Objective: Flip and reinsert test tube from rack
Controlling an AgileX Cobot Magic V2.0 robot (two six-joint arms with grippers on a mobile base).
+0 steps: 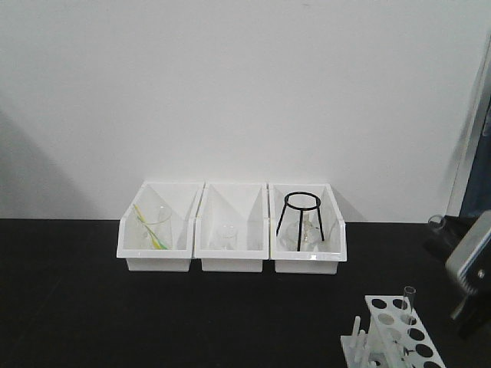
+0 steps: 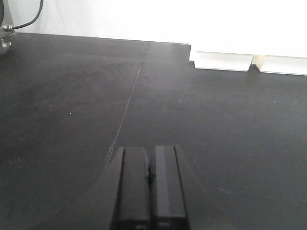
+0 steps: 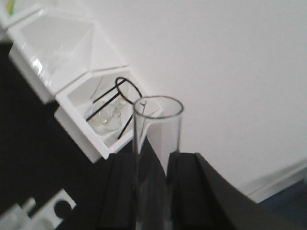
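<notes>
My right gripper [image 3: 152, 160] is shut on a clear glass test tube [image 3: 157, 124]. The tube is tilted between the black fingers [image 3: 122, 191], with its open rim at the top. In the front view the right arm [image 1: 469, 264] sits at the far right edge, above and to the right of the white rack [image 1: 399, 341]. A second clear tube [image 1: 409, 301] stands in one of the rack's holes. A corner of the rack [image 3: 50, 211] shows at the lower left of the right wrist view. My left gripper [image 2: 149, 160] is shut on nothing, low over the black table [image 2: 72, 105].
Three white open-fronted bins line the back wall. The left bin [image 1: 157, 226] holds a beaker with a yellow-green stick. The middle bin [image 1: 230, 230] holds a small beaker. The right bin [image 1: 307, 230] holds a black wire tripod [image 1: 301, 218] over a flask.
</notes>
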